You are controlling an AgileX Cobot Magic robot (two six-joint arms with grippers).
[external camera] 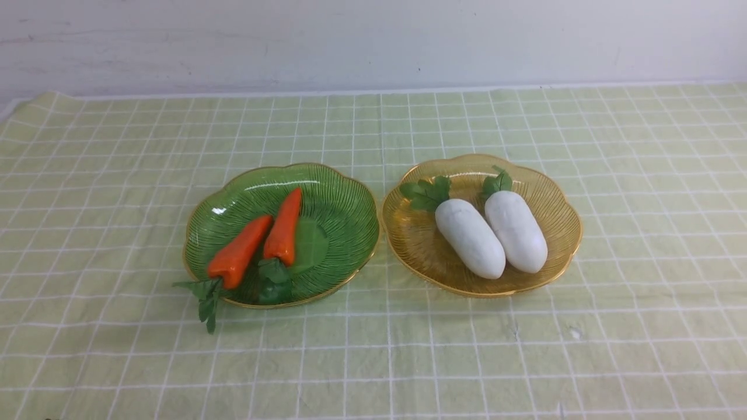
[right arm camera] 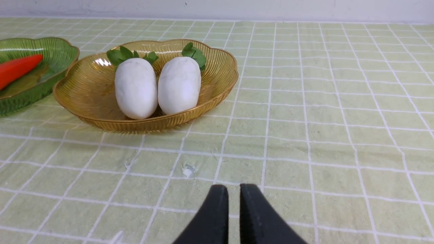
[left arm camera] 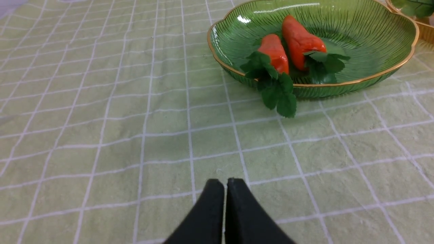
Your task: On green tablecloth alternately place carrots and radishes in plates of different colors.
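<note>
Green tablecloth [external camera: 117, 175], plated carrots [left arm camera: 288, 47] and radishes [right arm camera: 156, 86] beyond both closed jaws.

a plain whitish wall [external camera: 373, 41] runs across the whole back of the scene, its paint faintly scuffed and streaked with a few grey marks (most of them toward the left). where it meets the worktop [external camera: 11, 105] a thin pale strip of bare surface shows along the far edge and at the far left corner. the light is soft, even and diffuse, with only weak shadows. in the right wrist view the same wall [right arm camera: 237, 8] shows as a narrow pale band.
</note>
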